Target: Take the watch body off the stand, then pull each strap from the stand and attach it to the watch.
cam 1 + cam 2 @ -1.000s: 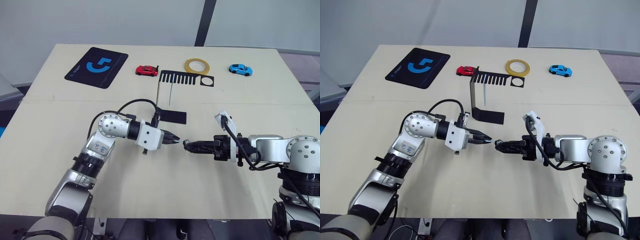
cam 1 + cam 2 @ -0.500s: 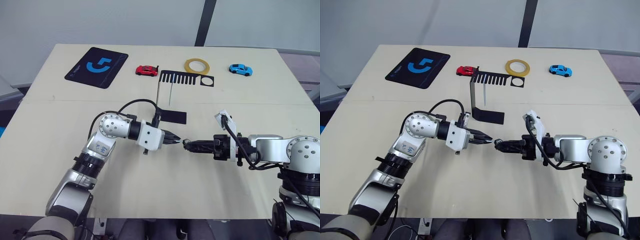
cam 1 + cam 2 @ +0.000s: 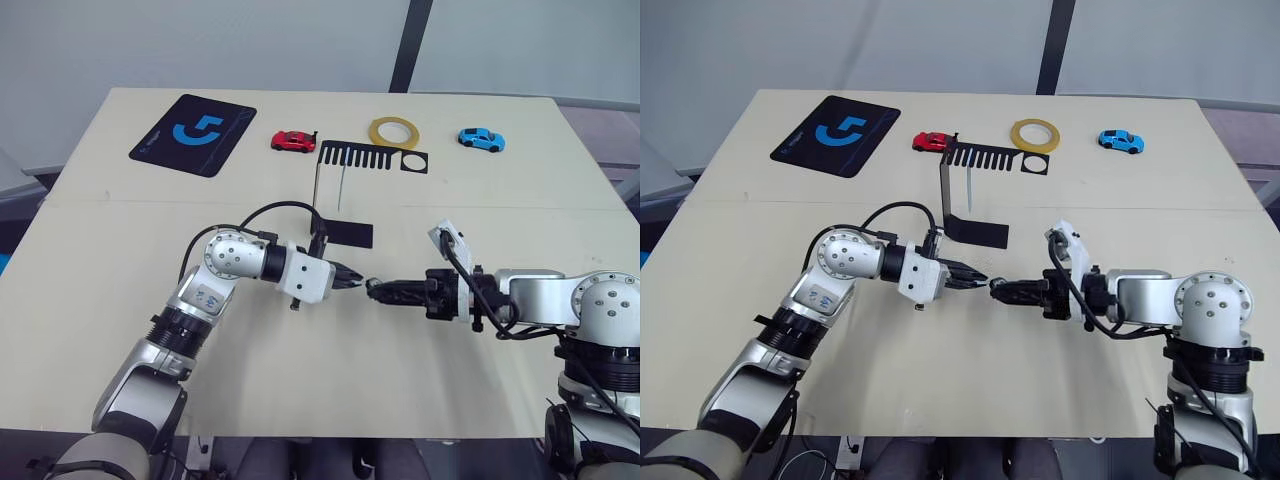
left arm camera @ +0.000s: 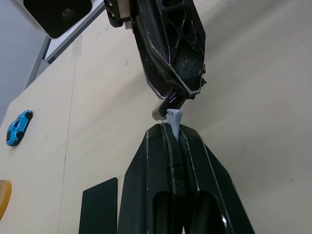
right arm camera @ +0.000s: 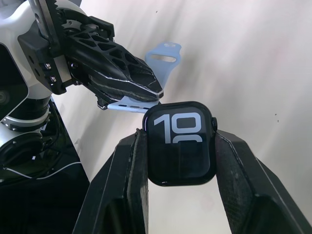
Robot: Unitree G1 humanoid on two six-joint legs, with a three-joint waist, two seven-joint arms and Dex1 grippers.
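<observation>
Left fingers (image 5: 146, 85) pinch a strap (image 5: 163, 56); right fingers (image 5: 141, 161) clamp the watch (image 5: 180, 144). Slight misalignment could jam or drop the strap.

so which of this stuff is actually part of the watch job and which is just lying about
Part of the job:
- watch body, in the right claw
- strap, in the left claw
- stand

Just lying about:
- black mat
- red toy car
- blue toy car
- yellow tape roll
</observation>
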